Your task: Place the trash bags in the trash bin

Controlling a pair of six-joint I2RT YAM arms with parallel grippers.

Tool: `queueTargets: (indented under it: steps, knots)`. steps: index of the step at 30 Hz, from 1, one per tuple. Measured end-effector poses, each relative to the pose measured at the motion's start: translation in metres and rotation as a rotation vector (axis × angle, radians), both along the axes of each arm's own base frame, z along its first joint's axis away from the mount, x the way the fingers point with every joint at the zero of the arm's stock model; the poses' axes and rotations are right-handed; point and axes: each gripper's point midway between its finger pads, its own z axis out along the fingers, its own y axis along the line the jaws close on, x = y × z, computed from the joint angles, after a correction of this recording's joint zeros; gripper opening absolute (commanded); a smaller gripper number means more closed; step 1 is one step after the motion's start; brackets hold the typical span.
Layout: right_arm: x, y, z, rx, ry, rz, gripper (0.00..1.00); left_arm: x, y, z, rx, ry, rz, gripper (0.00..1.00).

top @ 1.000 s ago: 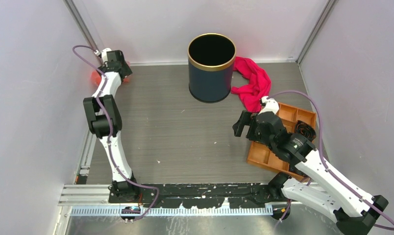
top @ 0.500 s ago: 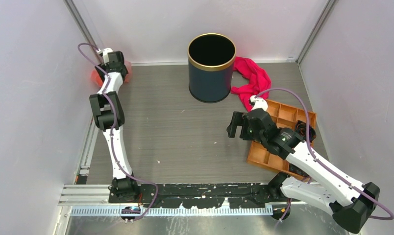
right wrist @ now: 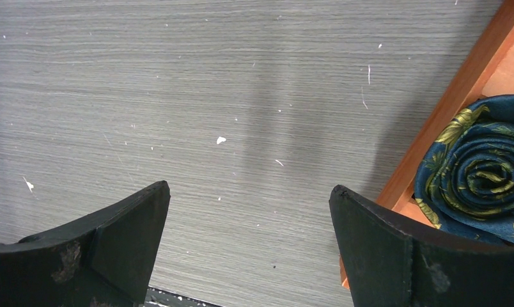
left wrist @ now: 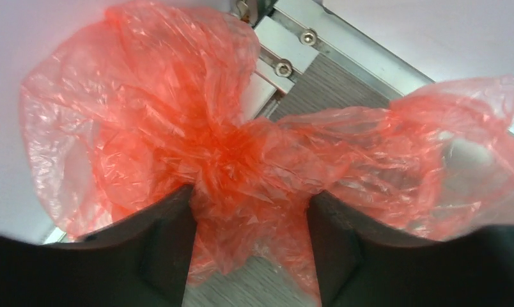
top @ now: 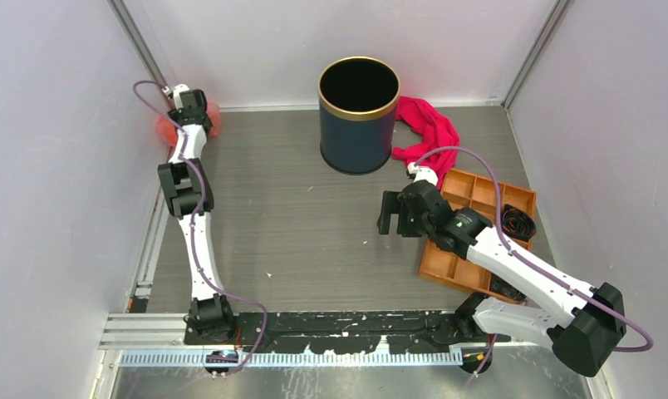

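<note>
The trash bag (left wrist: 241,153), a thin wrinkly red-pink film, lies in the far left corner against the wall (top: 163,129). My left gripper (left wrist: 251,192) reaches into that corner and its two fingers press on the film, which bunches into a bow-tie shape between them. The trash bin (top: 357,125), dark navy with a gold rim, stands upright at the back centre, well to the right of the bag, and shows only a black interior. My right gripper (top: 386,213) hovers open over bare table in front of the bin, with nothing between its fingers (right wrist: 248,187).
A magenta cloth (top: 430,137) lies just right of the bin. An orange compartment tray (top: 447,258) sits at the right beneath the right arm, holding a rolled blue patterned tie (right wrist: 478,173). Walls close in the left, back and right sides.
My left arm pushed further into the corner and its jaws closed in on the bag film. The right arm swung left, away from the tray, staying open.
</note>
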Motion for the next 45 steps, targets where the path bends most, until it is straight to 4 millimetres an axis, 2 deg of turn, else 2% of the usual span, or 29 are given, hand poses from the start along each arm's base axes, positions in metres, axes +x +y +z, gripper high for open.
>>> queueTargets:
  steps: [3, 5, 8, 14, 16, 19, 23, 27, 29, 33, 37, 39, 42, 44, 45]
  knots:
    - [-0.001, 0.001, -0.001, 0.003, 0.007, 0.006, 1.0, 0.001, -0.007, -0.005, -0.041, 0.001, -0.024, 0.14]
    - [-0.001, 0.002, 0.0, 0.008, 0.006, 0.008, 1.0, 0.001, -0.012, -0.01, -0.071, 0.0, -0.037, 0.01]
    - [-0.003, 0.001, 0.001, 0.019, 0.002, 0.005, 1.0, -0.009, -0.023, -0.022, -0.119, 0.023, -0.05, 0.0]
    - [-0.009, -0.008, 0.016, 0.046, -0.049, -0.013, 1.0, -0.051, -0.064, -0.012, -0.215, 0.083, -0.097, 0.0]
    - [-0.009, -0.013, 0.023, 0.054, -0.076, -0.026, 1.0, -0.069, -0.086, -0.003, -0.245, 0.093, -0.119, 0.0]
    - [-0.009, -0.019, 0.034, 0.072, -0.119, -0.048, 1.0, -0.095, -0.132, 0.022, -0.278, 0.087, -0.176, 0.0]
    - [-0.01, -0.023, 0.041, 0.09, -0.145, -0.063, 1.0, -0.143, -0.202, 0.066, -0.336, 0.034, -0.267, 0.0]
    - [-0.011, -0.027, 0.042, 0.101, -0.157, -0.084, 1.0, -0.2, -0.248, 0.089, -0.399, -0.009, -0.328, 0.0]
    - [-0.011, -0.029, 0.043, 0.104, -0.165, -0.097, 1.0, -0.227, -0.263, 0.088, -0.427, -0.01, -0.346, 0.0]
    - [-0.01, -0.029, 0.042, 0.105, -0.16, -0.109, 1.0, -0.279, -0.3, 0.071, -0.471, 0.03, -0.407, 0.0]
    - [-0.009, -0.022, 0.034, 0.118, -0.131, -0.101, 1.0, -0.342, -0.36, 0.054, -0.503, 0.09, -0.564, 0.0]
    - [-0.011, -0.017, 0.028, 0.128, -0.11, -0.085, 1.0, -0.367, -0.386, 0.052, -0.516, 0.106, -0.645, 0.01]
    - [-0.015, -0.008, 0.014, 0.14, -0.059, -0.054, 1.0, -0.4, -0.419, 0.048, -0.531, 0.129, -0.746, 0.18]
    - [-0.016, -0.001, 0.008, 0.151, -0.028, -0.038, 1.0, -0.425, -0.443, 0.044, -0.534, 0.156, -0.819, 0.39]
    - [-0.016, 0.002, 0.005, 0.156, -0.018, -0.032, 1.0, -0.426, -0.444, 0.044, -0.533, 0.158, -0.825, 0.46]
